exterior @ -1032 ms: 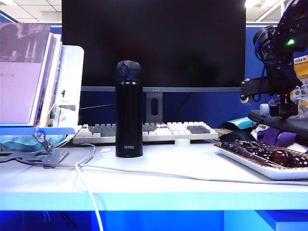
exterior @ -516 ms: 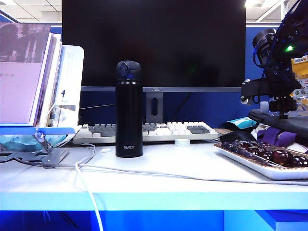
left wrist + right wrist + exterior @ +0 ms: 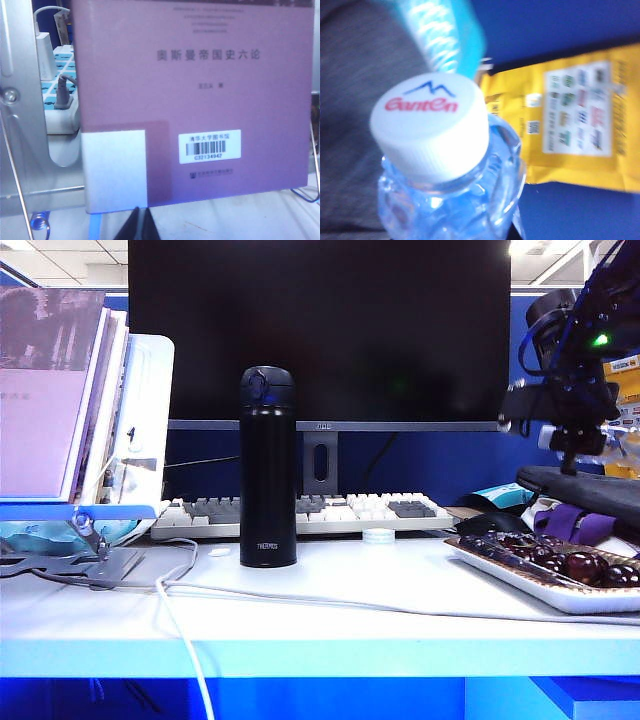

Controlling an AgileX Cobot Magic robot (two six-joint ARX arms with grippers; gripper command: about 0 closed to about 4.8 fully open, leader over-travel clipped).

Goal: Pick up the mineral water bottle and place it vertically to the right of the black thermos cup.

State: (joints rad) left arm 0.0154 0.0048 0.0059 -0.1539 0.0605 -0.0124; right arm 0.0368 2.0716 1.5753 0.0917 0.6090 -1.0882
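White desk (image 3: 330,625), bearing black thermos cup (image 3: 268,466) upright, keyboard (image 3: 310,513) behind, tray of cherries (image 3: 548,569) rightward, white cable (image 3: 300,597) across.

White desk (image 3: 420,625) across the near edge, blue front panel below. Big dark monitor (image 3: 320,330) at the far centre on a grey stand, blue partition (image 3: 440,465) behind it. Ceiling tiles with lit panels top left and top right. Books (image 3: 55,390) on a stand at left. White cable (image 3: 300,598) trails across the desk.
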